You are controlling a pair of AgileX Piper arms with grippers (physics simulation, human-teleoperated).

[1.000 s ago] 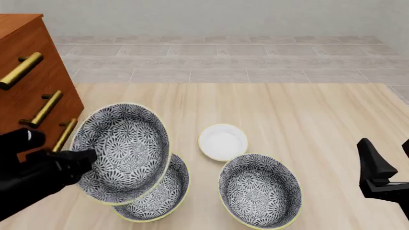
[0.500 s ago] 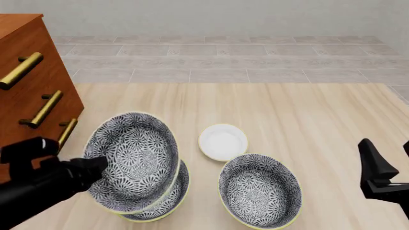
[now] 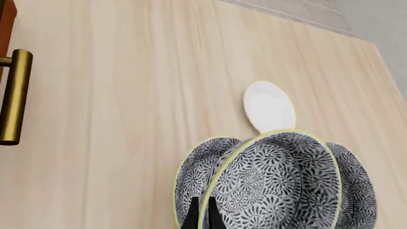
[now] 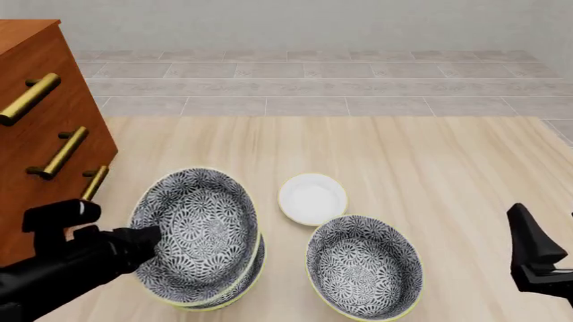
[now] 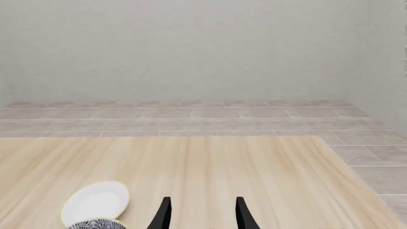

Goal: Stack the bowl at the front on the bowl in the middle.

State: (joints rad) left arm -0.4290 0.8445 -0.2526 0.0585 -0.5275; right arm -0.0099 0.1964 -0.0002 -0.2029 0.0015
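My left gripper (image 4: 147, 241) is shut on the rim of the bowl at the front (image 4: 201, 231), a deep grey-and-white floral bowl with a pale yellow-green rim. This bowl is tilted and sits low over the bowl in the middle (image 4: 249, 272), of which only a sliver of rim shows beneath it. In the left wrist view the fingertips (image 3: 192, 214) pinch the held bowl (image 3: 279, 181) at its edge, and the lower bowl (image 3: 190, 176) peeks out beside it. Whether the two bowls touch is unclear. My right gripper (image 4: 548, 243) hovers open and empty at the table's right side, also shown open in its wrist view (image 5: 202, 214).
A third floral bowl (image 4: 363, 265) stands at the front right of centre. A small plain white dish (image 4: 312, 198) lies behind it. A wooden dresser (image 4: 36, 121) with brass handles (image 3: 14, 95) stands at the left. The table's far edge meets a tiled floor.
My left gripper has brought the held bowl down and a little to the right, so it now covers almost all of the lower bowl. The right arm has barely moved.
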